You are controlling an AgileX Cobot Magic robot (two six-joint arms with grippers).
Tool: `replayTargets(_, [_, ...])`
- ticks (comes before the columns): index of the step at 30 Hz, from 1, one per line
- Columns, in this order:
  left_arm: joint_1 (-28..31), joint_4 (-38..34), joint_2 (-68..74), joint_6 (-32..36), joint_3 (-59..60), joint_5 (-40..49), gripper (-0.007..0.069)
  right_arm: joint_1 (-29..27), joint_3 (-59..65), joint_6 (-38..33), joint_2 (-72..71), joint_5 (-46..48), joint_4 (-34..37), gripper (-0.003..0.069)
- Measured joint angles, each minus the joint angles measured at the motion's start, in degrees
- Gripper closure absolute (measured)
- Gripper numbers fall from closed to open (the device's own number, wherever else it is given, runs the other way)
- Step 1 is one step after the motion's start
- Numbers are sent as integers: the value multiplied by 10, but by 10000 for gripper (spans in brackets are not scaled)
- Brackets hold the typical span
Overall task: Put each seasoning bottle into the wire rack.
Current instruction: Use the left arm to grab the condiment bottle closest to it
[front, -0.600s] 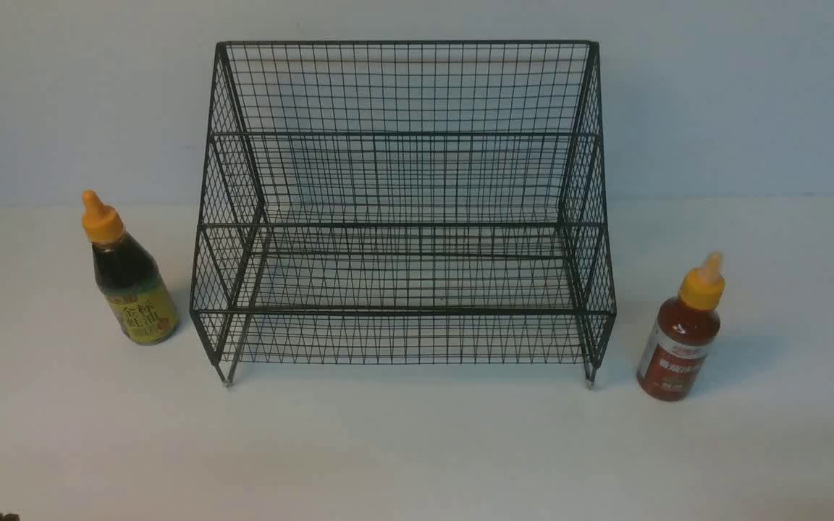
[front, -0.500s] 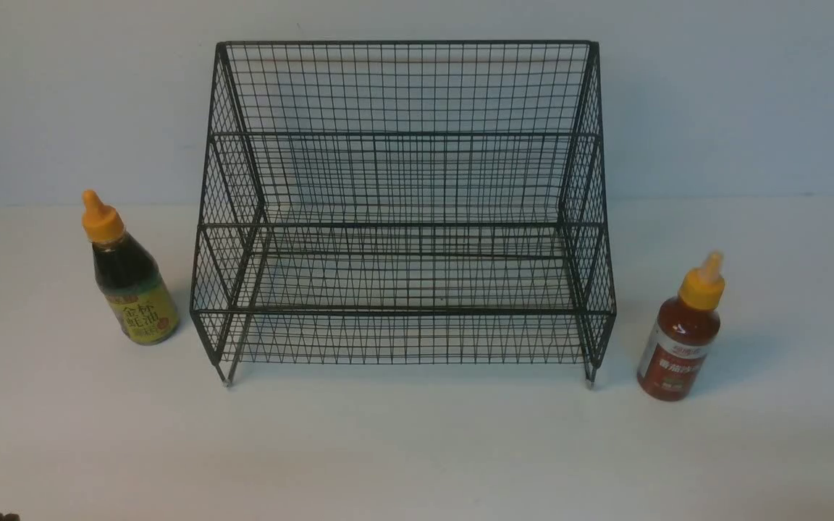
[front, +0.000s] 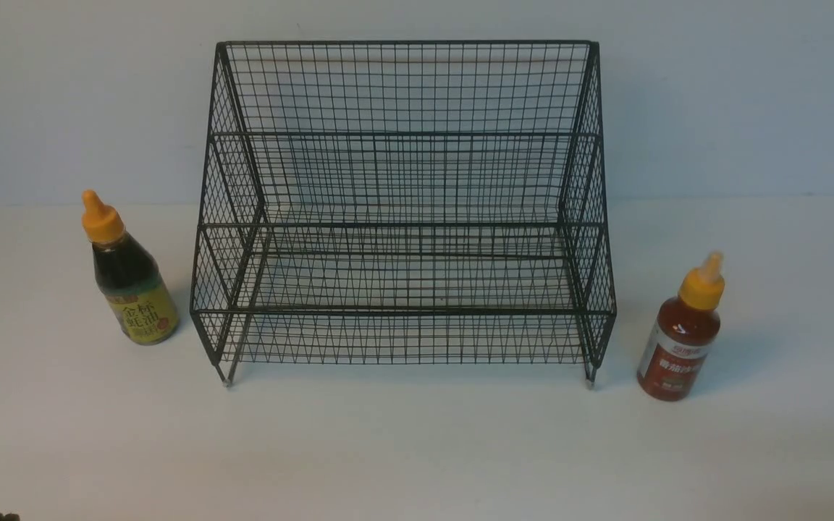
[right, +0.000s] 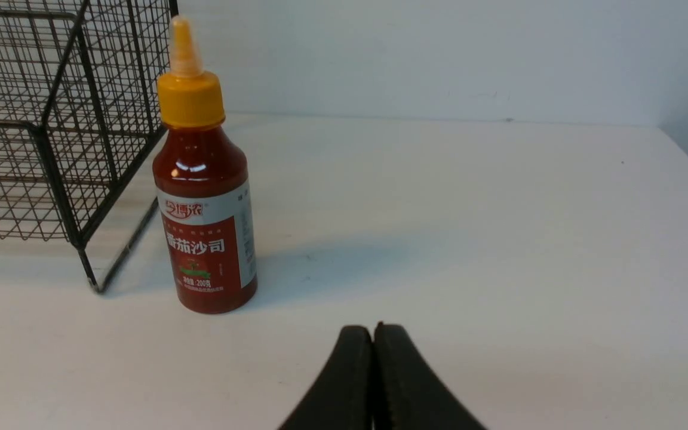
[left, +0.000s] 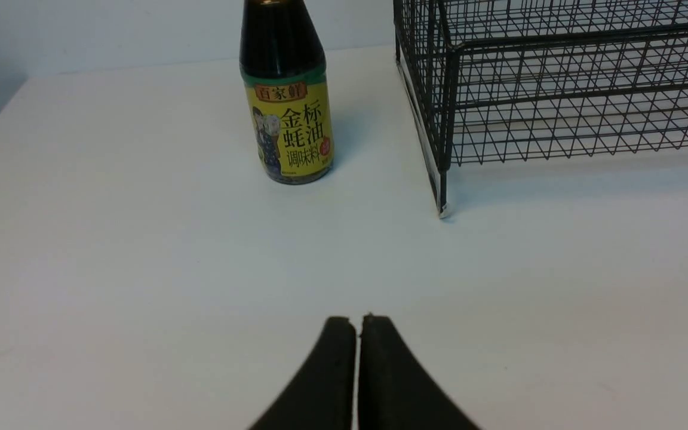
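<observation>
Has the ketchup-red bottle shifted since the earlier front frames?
No. The red sauce bottle stands at the same spot right of the wire rack's right front foot.

Rack (front: 408, 312) between two bottles (front: 136, 289)

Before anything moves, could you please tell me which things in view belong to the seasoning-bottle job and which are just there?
Part of the job:
- dark bottle with the yellow-green label
- red sauce bottle
- black wire rack

Just there:
- white table
- pale wall behind it

No stray objects show.
</observation>
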Motion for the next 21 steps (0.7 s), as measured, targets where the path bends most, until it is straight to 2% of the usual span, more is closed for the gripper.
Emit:
replayTargets(9, [0,1,0,0,0,-2,629,0,0,0,0,0,0,673])
replayTargets(12, [0,-19,0,-8,1,-23,629,0,0,0,0,0,0,673])
replayTargets(17, [0,-100,0,-35,1,-160,629,0,0,0,0,0,0,673])
replayTargets(19, [0,-112,0,-35,1,-198,629,0,0,0,0,0,0,673])
replayTargets(20, [0,-126,0,-35,1,-287,629,0,0,0,0,0,0,673])
replayTargets(21, [0,-128,0,-34,1,-334,629,0,0,0,0,0,0,673])
